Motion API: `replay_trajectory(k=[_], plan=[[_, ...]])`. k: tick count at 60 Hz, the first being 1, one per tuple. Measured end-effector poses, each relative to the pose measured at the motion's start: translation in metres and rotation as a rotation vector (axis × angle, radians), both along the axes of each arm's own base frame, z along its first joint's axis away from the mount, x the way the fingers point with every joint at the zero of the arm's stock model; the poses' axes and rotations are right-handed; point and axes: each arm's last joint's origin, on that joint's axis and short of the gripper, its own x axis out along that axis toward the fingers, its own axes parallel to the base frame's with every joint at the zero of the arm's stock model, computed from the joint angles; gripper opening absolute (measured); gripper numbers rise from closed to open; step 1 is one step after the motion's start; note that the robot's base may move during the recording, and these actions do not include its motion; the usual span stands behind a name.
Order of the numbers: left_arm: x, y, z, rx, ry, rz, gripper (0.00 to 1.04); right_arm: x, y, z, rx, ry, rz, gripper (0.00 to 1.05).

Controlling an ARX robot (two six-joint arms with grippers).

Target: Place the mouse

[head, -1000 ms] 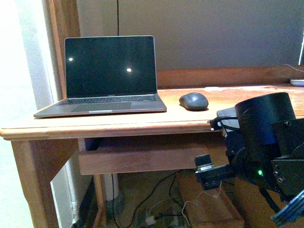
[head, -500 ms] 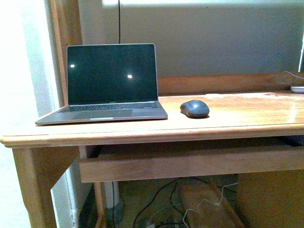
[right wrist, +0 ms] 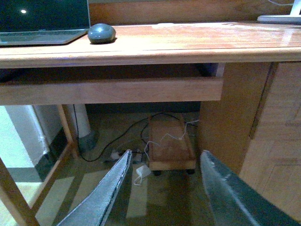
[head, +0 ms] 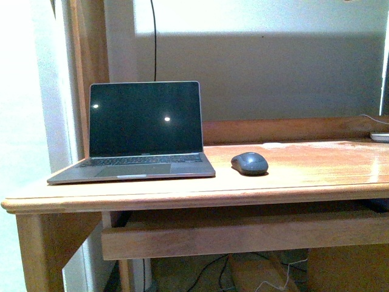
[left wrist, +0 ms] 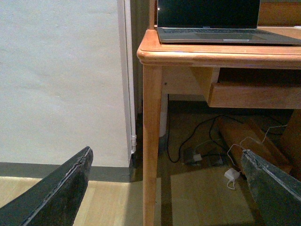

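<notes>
The dark grey mouse (head: pixel 249 163) lies on the wooden desk (head: pixel 316 176), just right of the open laptop (head: pixel 144 131). It also shows in the right wrist view (right wrist: pixel 101 33). Neither gripper shows in the front view. My left gripper (left wrist: pixel 167 188) is open and empty, at about desk height beside the desk's front left leg (left wrist: pixel 153 141). My right gripper (right wrist: pixel 164 188) is open and empty, below desk height in front of the desk's drawer rail (right wrist: pixel 113 90).
A white object (head: pixel 380 137) lies at the desk's far right edge. Under the desk are cables, a white adapter (right wrist: pixel 141 173) and a low wooden wheeled stand (right wrist: pixel 170 143). A wooden side panel (right wrist: pixel 263 141) stands on the right, a white wall (left wrist: pixel 61 80) on the left.
The right arm, which filled the lower right of the front view, has dropped out of it. The front view has tilted up, so the desk and laptop sit lower in the frame.
</notes>
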Motion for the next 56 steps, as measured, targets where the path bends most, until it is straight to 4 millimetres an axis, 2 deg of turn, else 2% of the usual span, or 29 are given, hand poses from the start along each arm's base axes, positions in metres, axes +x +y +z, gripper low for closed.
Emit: replay_trajectory(k=[10, 12, 13, 43, 56], plan=[[0.0, 0.0, 0.0, 0.0, 0.0, 0.0, 0.97, 0.0, 0.0, 0.0, -0.012, 0.0, 0.0, 0.14], [0.0, 0.0, 0.0, 0.0, 0.0, 0.0, 0.97, 0.0, -0.0001, 0.0, -0.014, 0.0, -0.001, 0.09], [0.0, 0.0, 0.0, 0.0, 0.0, 0.0, 0.97, 0.0, -0.0001, 0.0, -0.018, 0.0, -0.001, 0.1], [0.0, 0.0, 0.0, 0.0, 0.0, 0.0, 0.97, 0.0, -0.0001, 0.0, -0.018, 0.0, -0.001, 0.98], [0.0, 0.0, 0.0, 0.0, 0.0, 0.0, 0.97, 0.0, -0.0001, 0.0, -0.018, 0.0, -0.001, 0.97]])
